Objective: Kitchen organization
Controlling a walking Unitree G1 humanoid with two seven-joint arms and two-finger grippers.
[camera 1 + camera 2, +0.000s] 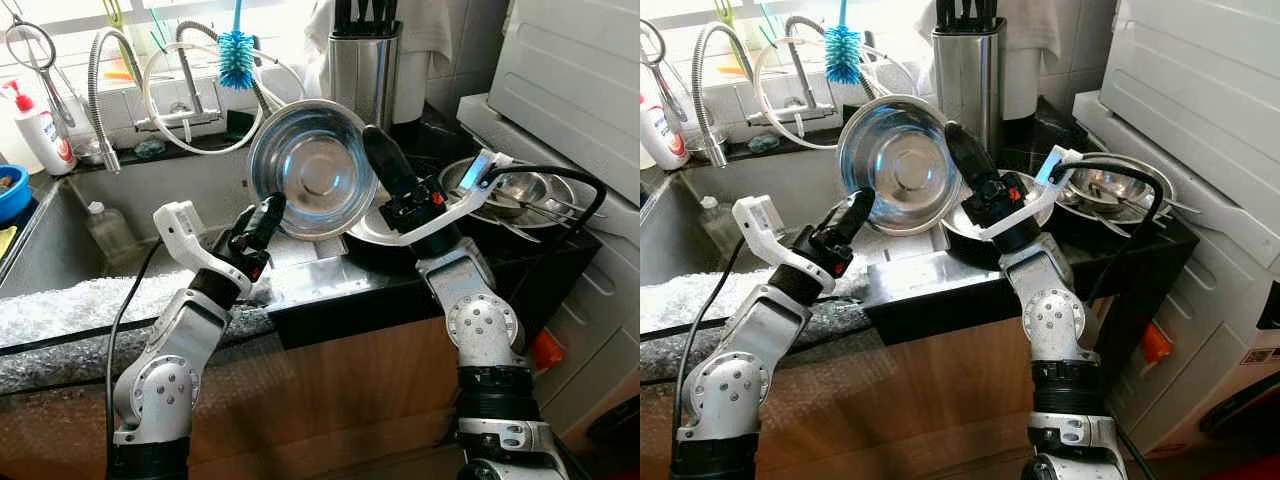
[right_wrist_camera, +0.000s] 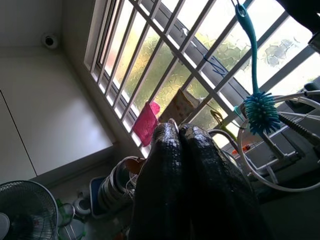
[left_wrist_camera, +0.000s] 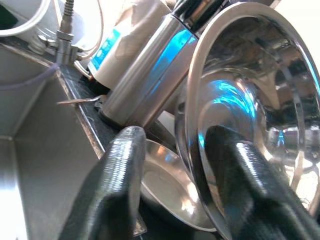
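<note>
1. Steel bowl (image 1: 313, 170): round, polished, held up on edge above the dark surface (image 1: 330, 290), hollow side facing the head camera. Blue glare on the inside, flat circular base at centre.
2. Left end effector (image 1: 268, 214) at the bowl's 7 o'clock rim. Left wrist view: fingers (image 3: 112, 185) spread apart, rim running between them, one inside the bowl, one outside. Open, not clamped as far as visible.
3. Right end effector (image 1: 378, 150) at the bowl's 3 o'clock, tips just beside or touching the rim; contact unclear. Right wrist view: both fingers (image 2: 175, 165) pressed together, so closed; whether the bowl's thin rim is between them can't be told.
4. Below the bowl: a shallow steel plate (image 1: 365, 232) on the surface. At 3 o'clock from it, more steel dishes (image 1: 515, 190) stacked by the white appliance (image 1: 570, 90).
5. Behind, 12 o'clock: steel knife block (image 1: 362, 60), blue bottle brush (image 1: 236, 55), tap (image 1: 100, 90). Sink (image 1: 60, 250) at 9 o'clock.
6. Head views only: both silver arms and the whole bowl outline.
7. Left wrist view only: rim thickness close up, plate edge under the bowl, knife block reflecting blue.
8. Right wrist view only: barred window (image 2: 165, 60), pink item (image 2: 145, 123) on the sill, fan (image 2: 25, 210), brush bristles backlit.
</note>
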